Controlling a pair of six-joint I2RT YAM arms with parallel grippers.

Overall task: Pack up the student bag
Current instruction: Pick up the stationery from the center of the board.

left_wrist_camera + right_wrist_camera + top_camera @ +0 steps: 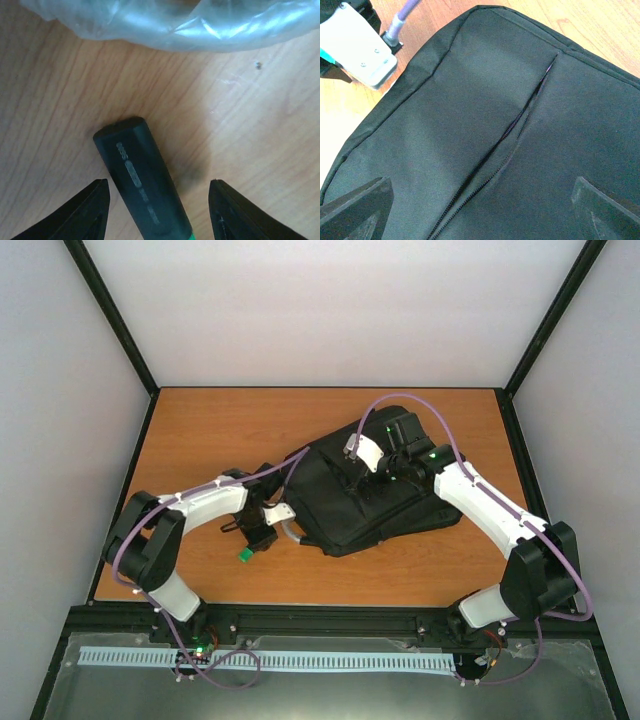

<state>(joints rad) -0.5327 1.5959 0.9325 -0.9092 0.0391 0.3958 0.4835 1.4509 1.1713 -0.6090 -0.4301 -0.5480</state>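
Observation:
The student bag (350, 495) is a large black fabric backpack lying flat mid-table. In the right wrist view the bag (470, 90) fills the frame, with a zipper (515, 125) slightly parted. My right gripper (373, 480) hovers just above the bag, open and empty (481, 181). My left gripper (256, 537) is low over the table left of the bag. It is open (158, 184), with a black marker with a green end (142, 175) lying on the wood between the jaws, untouched. The marker's green end also shows in the top view (243, 555).
A greyish translucent loop (175, 25) lies just beyond the marker, at the bag's near-left corner (290, 533). The orange-brown wooden table (200, 430) has black frame posts at its corners and white walls around it. The left arm's white wrist (355, 45) is near the bag's edge.

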